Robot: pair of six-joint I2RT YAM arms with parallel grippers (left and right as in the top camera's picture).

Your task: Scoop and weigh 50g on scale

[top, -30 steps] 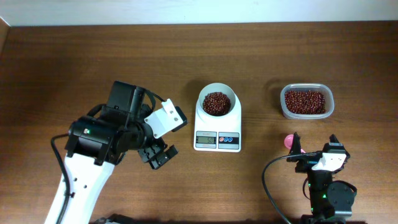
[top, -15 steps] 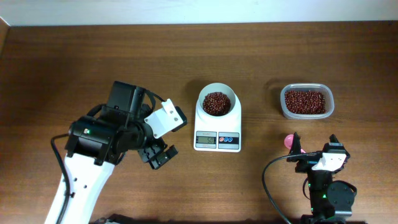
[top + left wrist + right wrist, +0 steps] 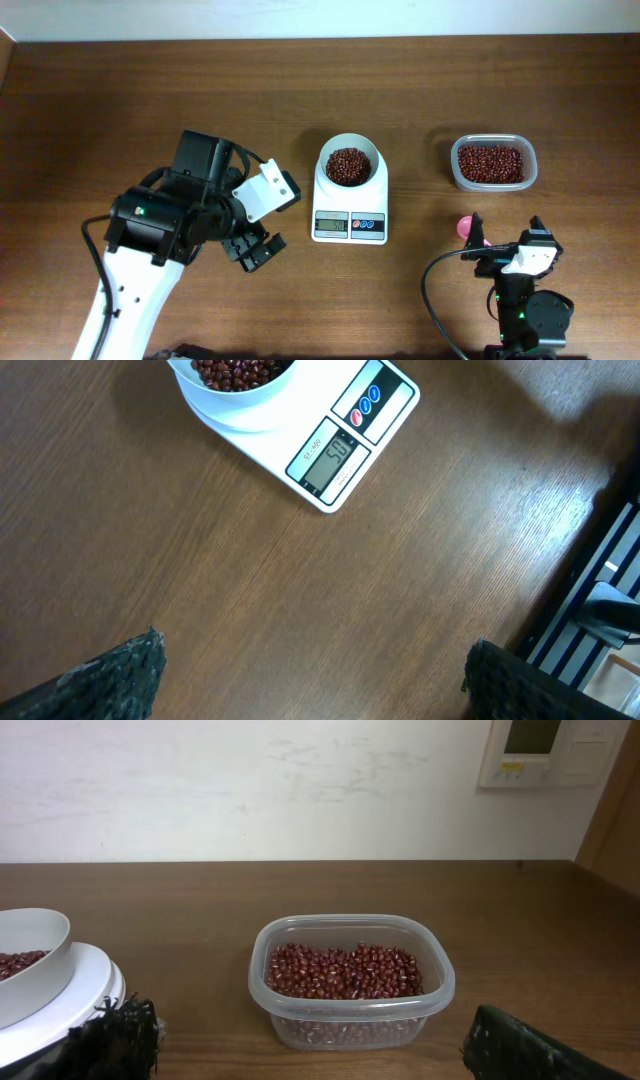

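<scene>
The white scale (image 3: pixel 350 205) stands mid-table, and its round bowl (image 3: pixel 350 163) holds dark red-brown beans (image 3: pixel 348 165). In the left wrist view the scale (image 3: pixel 345 435) and its beans (image 3: pixel 235 370) lie at the top, and the display (image 3: pixel 328 458) seems to read 50. My left gripper (image 3: pixel 253 250) hovers open to the left of the scale, over bare wood (image 3: pixel 315 690). My right gripper (image 3: pixel 507 236) stands open at the front right, facing the tub; nothing lies between its fingers (image 3: pixel 320 1050).
A clear plastic tub (image 3: pixel 493 162) of beans sits right of the scale, straight ahead of the right gripper (image 3: pixel 350 980). A pink spoon head (image 3: pixel 464 226) shows beside the right gripper's left finger. The scale's bowl (image 3: pixel 30 960) is at the right wrist view's left edge.
</scene>
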